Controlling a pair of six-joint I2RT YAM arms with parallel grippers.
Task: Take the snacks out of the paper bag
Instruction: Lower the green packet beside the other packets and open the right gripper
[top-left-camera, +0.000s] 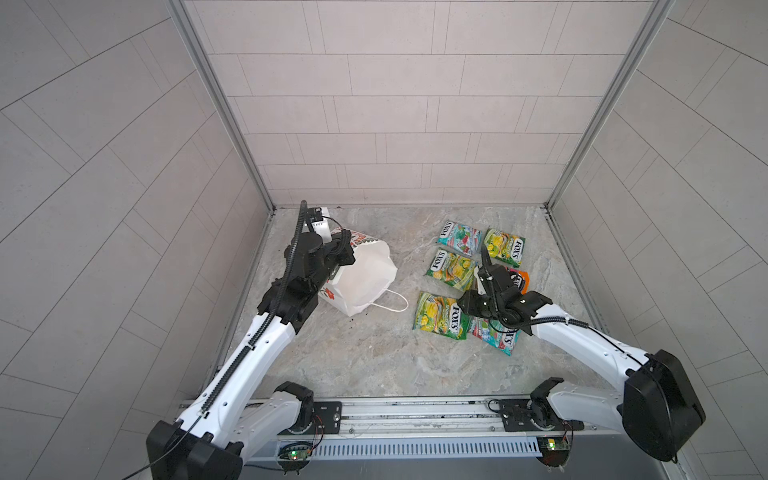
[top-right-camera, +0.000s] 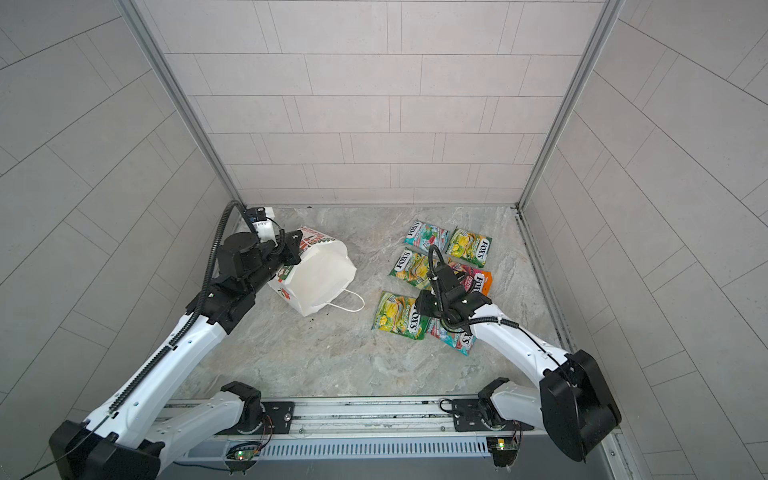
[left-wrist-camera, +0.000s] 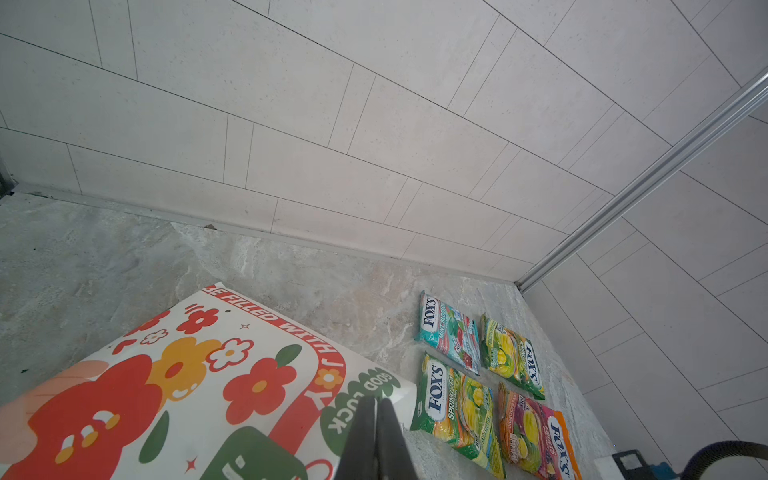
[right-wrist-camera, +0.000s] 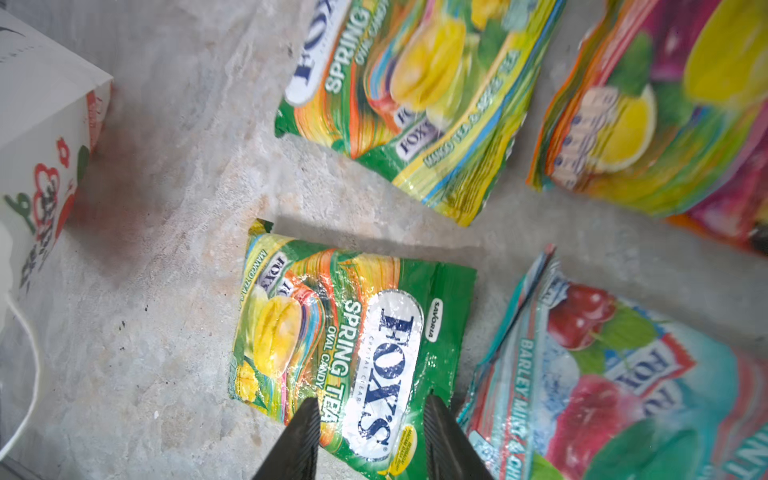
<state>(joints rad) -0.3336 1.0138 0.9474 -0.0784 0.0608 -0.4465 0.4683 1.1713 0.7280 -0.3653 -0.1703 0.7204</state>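
The paper bag (top-left-camera: 365, 278) (top-right-camera: 320, 278) lies tipped on its side at the left, its white opening towards the middle of the table. My left gripper (top-left-camera: 347, 257) (left-wrist-camera: 376, 401) is shut, its fingers pressed together on the bag's flower-printed face (left-wrist-camera: 187, 374) near a corner. Several FOX'S snacks lie flat on the table at the right, among them a teal one (top-left-camera: 459, 237) and a green one (top-left-camera: 451, 268). My right gripper (top-left-camera: 465, 309) (right-wrist-camera: 372, 401) is open just above the end of another green packet (right-wrist-camera: 353, 332) (top-left-camera: 440, 316), which lies flat and free. The arm partly hides a red-yellow packet (top-left-camera: 520, 279).
The bag's white cord handle (top-left-camera: 392, 301) trails on the marble table (top-left-camera: 374, 357). Tiled walls close in at the back and both sides. The arms' mounting rail (top-left-camera: 415, 409) runs along the front edge. Small dark specks lie near the bag.
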